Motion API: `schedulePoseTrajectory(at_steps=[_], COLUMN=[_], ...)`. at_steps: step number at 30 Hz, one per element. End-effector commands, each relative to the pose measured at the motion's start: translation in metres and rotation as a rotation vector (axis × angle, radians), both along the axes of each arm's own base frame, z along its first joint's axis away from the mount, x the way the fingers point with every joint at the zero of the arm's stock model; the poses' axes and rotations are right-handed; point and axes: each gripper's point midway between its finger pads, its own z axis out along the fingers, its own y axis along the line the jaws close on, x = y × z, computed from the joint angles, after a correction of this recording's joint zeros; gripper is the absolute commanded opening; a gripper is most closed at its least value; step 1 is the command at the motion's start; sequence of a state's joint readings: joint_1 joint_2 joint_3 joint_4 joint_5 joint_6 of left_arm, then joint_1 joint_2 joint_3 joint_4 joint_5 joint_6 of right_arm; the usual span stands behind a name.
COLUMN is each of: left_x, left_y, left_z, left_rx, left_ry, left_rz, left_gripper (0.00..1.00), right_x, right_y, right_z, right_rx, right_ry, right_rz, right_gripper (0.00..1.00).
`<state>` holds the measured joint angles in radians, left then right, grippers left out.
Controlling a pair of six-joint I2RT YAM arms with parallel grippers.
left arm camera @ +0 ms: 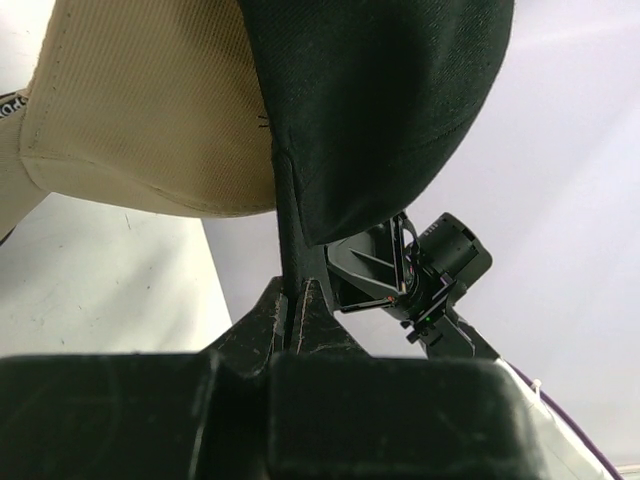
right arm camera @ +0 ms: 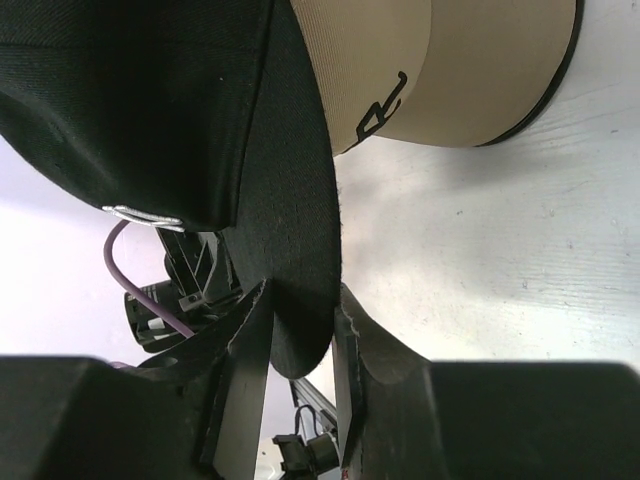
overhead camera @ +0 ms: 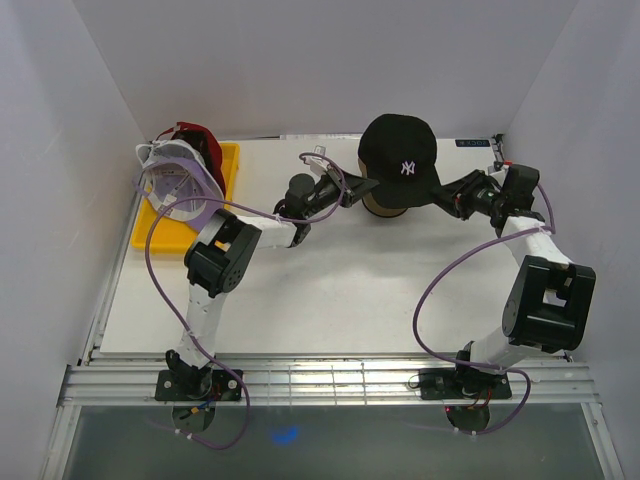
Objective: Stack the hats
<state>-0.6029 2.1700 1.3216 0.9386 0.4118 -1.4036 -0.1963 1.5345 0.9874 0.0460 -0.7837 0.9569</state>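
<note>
Overhead, black cap (overhead camera: 398, 150) covers a tan cap (overhead camera: 383, 203); only wrist views show left gripper (left arm camera: 300, 305) pinching one side of its brim, right gripper (right arm camera: 296, 330) the other.

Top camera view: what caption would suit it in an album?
Left claw and right claw hold a black cap over a tan cap; more caps fill the yellow tray.

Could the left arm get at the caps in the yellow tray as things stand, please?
Probably not yet: the left gripper is shut on the black cap; otherwise the tray looks unobstructed.
</note>
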Motion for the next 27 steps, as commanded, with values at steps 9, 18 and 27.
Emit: schedulePoseTrajectory(at_steps=[9, 18, 27], left_x=[-0.041, -0.039, -0.035], left_y=[-0.019, -0.017, -0.015], left_z=[-0.031, -0.046, -0.061], left_rx=[0.099, 0.121, 0.135], left_ry=[0.061, 0.106, 0.161], left_rz=[-0.164, -0.146, -0.129], left_gripper=[0.00, 0.00, 0.00], right_x=[0.000, -0.003, -0.004], right_y=[0.004, 0.001, -0.003], right_z=[-0.016, -0.049, -0.068], right_rx=[-0.076, -0.097, -0.121], right_ry=[-0.031, 0.050, 0.108], right_rz=[0.035, 0.035, 0.031], right_gripper=[0.21, 0.20, 0.18])
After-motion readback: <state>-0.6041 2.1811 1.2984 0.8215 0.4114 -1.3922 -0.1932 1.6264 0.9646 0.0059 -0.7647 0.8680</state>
